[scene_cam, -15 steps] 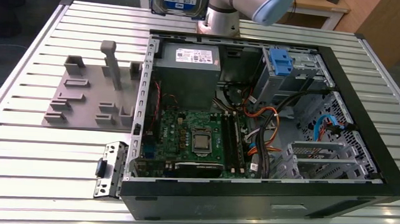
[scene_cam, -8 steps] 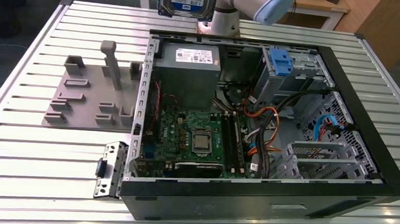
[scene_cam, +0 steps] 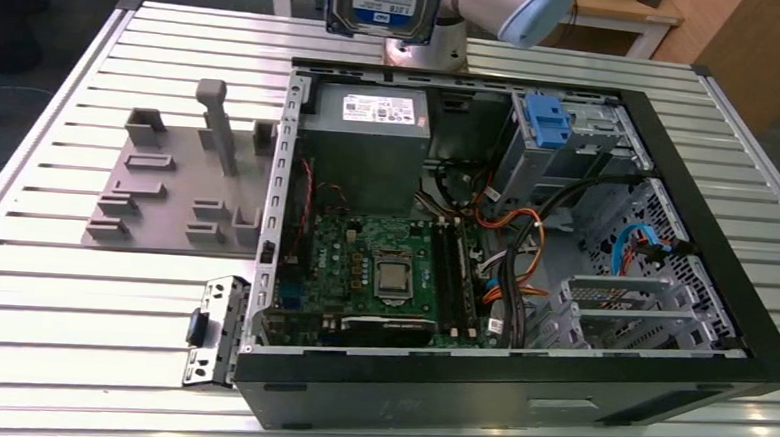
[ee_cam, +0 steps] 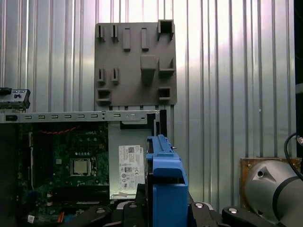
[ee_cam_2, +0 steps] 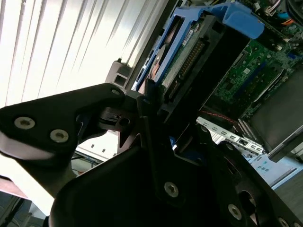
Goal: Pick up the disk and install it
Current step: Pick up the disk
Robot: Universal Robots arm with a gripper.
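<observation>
Seen close in the second wrist view: the gripper point(ee_cam_2: 163, 109), black fingers point(ee_cam_2: 144, 113) pressed shut against the two flat faces of the disk point(ee_cam_2: 187, 54), with the blue carrier frame point(ee_cam_2: 236, 21) jutting out beyond the fingertips. Gripped toward one end, most of the drive's length reaching away from the wrist.

Offered instead by the first wrist view: the disk edge-on, its blue carrier frame point(ee_cam: 165, 182) rising as a narrow strip between dark gripper parts. Straight past it, the grey power supply box point(ee_cam: 118, 142) with a white sticker, the motherboard point(ee_cam: 61, 156), and a grey fixture plate point(ee_cam: 137, 61) lying on the slatted table point(ee_cam: 227, 94).

Given by the exterior view: the label side of the disk point(scene_cam: 381, 3), white and blue, standing on edge and held high at the picture's upper margin. Below it, the table strip just beyond the far wall of the open computer case point(scene_cam: 488, 399). No contact with case or table.

Beside the disk, toward the exterior view's right, a pale rounded joint of the arm point(scene_cam: 535, 11); just under the disk, a silvery cylindrical arm part point(scene_cam: 423, 52). Wrist turned so that the drive hangs flat-face toward that camera.

Further out, inside the case: a blue tab point(scene_cam: 545, 122) in the drive cage, well apart from the disk. Toward the exterior view's left, the fixture plate again, flat on the table beside the case.
</observation>
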